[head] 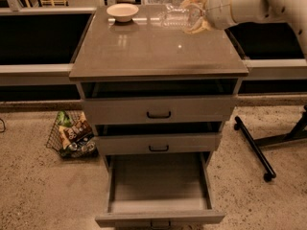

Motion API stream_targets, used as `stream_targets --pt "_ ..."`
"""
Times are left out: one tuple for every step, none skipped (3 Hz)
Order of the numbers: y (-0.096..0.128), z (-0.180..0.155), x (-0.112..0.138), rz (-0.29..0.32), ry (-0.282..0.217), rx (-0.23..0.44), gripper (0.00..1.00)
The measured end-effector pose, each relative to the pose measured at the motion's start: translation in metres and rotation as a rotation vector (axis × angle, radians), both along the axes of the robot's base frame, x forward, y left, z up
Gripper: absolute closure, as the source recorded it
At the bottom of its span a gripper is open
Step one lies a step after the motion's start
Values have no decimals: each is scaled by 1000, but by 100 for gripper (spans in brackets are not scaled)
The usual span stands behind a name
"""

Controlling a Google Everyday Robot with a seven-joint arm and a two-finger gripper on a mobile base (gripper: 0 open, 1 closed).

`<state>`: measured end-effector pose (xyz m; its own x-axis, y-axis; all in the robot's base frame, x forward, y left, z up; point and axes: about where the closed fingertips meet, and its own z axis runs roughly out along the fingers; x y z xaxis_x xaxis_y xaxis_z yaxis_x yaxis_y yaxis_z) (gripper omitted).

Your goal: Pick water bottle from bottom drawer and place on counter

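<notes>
My gripper reaches in from the upper right over the far right part of the counter. It is shut on the water bottle, a clear ribbed bottle held lying sideways, pointing left, well above the counter top. The bottom drawer is pulled out below, its flat grey floor bare.
A cream bowl sits at the counter's far left corner. The two upper drawers are slightly ajar. A wire basket of snack packets stands on the floor at left. A black wheeled stand leg lies at right.
</notes>
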<state>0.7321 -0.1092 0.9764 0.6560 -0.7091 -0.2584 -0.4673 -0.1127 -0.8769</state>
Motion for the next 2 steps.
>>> stream_targets --pt "6 -8 22 -78 73 129 100" --pt "8 -9 25 -94 95 158 100"
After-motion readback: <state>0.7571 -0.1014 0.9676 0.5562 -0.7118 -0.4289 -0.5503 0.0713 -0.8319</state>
